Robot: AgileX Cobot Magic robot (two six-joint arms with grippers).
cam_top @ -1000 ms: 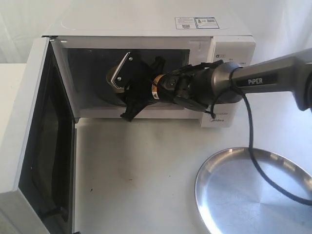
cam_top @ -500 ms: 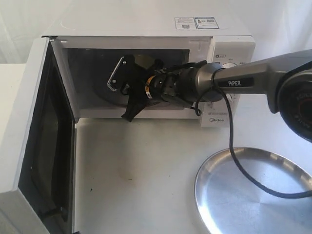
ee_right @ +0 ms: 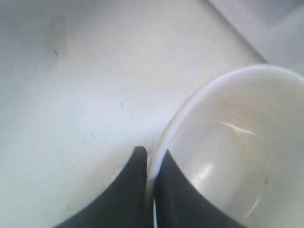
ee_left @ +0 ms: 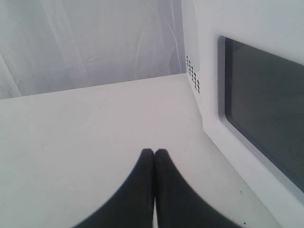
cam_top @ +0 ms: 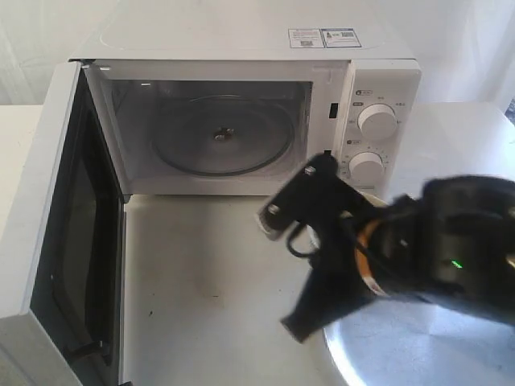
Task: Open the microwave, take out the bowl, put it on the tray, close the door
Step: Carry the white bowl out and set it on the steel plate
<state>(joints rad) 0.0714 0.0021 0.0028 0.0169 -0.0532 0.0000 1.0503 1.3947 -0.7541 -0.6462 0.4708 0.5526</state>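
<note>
Clamping the bowl [ee_right: 228, 152] rim, right jaws; door [cam_top: 40, 201] wide open leftward.

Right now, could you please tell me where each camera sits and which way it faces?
Exterior: high in front, looking down at the microwave, open door and tray; the right arm shows, blurred.
Left wrist: low over the table, facing the door's outer window; the shut left gripper shows.
Right wrist: looking down at the table; the right gripper pinches the bowl rim.
Shared: exterior and left wrist both see the door.
</note>
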